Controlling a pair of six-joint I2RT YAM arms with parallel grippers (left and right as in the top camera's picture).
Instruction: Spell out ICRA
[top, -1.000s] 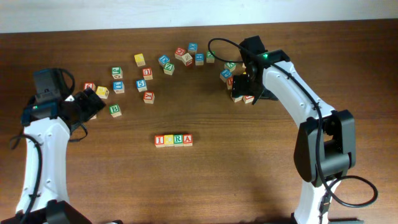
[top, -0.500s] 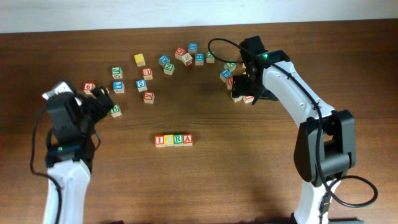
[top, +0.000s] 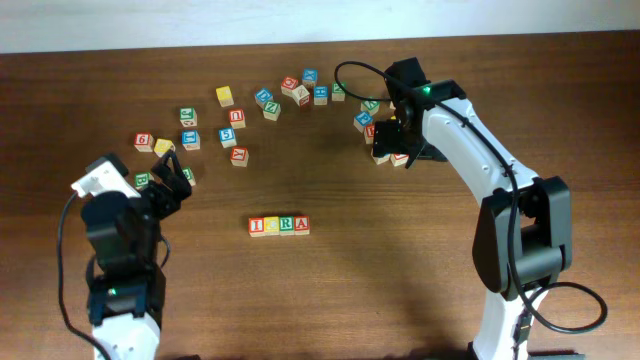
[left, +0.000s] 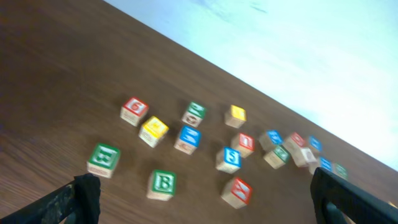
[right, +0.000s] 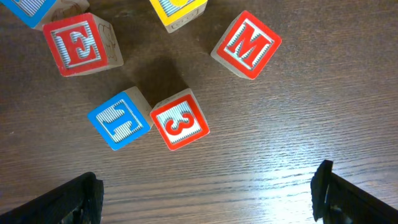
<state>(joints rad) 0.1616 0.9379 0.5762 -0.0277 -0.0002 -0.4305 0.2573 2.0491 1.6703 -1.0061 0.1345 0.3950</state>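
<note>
Four cubes in one straight row at the centre of the tabletop (top: 400, 290), set side by side: the red I cube (top: 257, 226) at the 9 o'clock end, then the yellow C cube (top: 272, 225), then the green R cube (top: 287, 225), then the red A cube (top: 301, 224) at the 3 o'clock end. Reads ICRA from 9 to 3 o'clock and looks complete. Judged therefore as the closing step: no placing left, only checking and parking.

Left jaws spread wide and pinching nothing, on the left arm (top: 120, 240) at about 8 o'clock from the row and well apart from it. Facing the loose cubes at 10 to 11 o'clock, among them a green B cube (left: 161, 184).

Right jaws also spread wide and empty, on the right arm (top: 450, 120), hanging over the loose group at about 1 o'clock. Below them a red 3 cube (right: 180, 119) just beside a blue cube (right: 119, 121), with a red E cube (right: 81, 42) and a red M cube (right: 247, 44) near. None of these needed for the word.

For the next move, probably no more picking. Better to lift the right jaws straight up from the group without pushing the red 3 cube, and to steer both arms clear of the centre, so as not to knock the row. Any small gap or tilt in the row too fine to tell from above; if present, only a soft nudge from the 6 o'clock side.
</note>
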